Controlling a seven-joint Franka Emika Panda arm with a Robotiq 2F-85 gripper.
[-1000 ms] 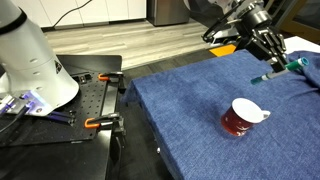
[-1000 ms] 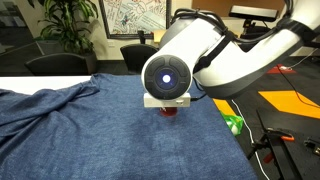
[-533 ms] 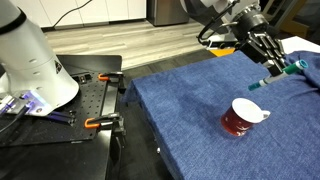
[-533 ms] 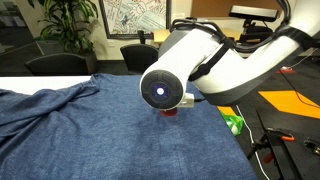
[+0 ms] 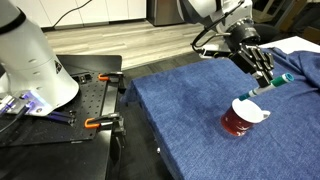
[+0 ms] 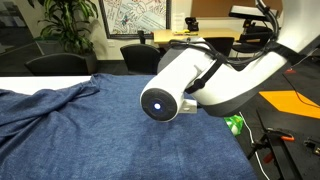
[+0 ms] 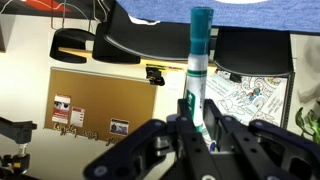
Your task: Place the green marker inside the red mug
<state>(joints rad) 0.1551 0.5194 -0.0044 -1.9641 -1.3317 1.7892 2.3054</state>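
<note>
Teal-green against the blue-clothed bench (image 5: pixel 180 115), the green marker (image 5: pixel 282 80) is up in the air, pinched in the pincer (image 5: pixel 268 79), whose fingers are pressed together on the barrel somewhere near its middle. The red mug (image 5: pixel 236 122) stands upright on the cloth with its white inside open to the top. It sits below the pincer and a little toward the near edge of the bench in that exterior view, so the marker hangs just above the rim, apart from it. The marker's long axis lies close to level and only slightly tipped. Its teal end is the lower one and reaches out over the mug's mouth, while the other end points away past the handle side. In the wrist view the green marker (image 7: pixel 198 60) runs up across the image from between the dark fingers (image 7: pixel 222 135), teal cap farthest off. That says the stick lies across the fingers' closing direction and is held squarely. In the other exterior view the arm (image 6: pixel 190 85) fills the middle and hides both mug and marker. As I judge it, the coming move turns on that near-level axis: the teal end wants tipping down toward the opening before any release, or the stick may bridge the rim and roll off.
</note>
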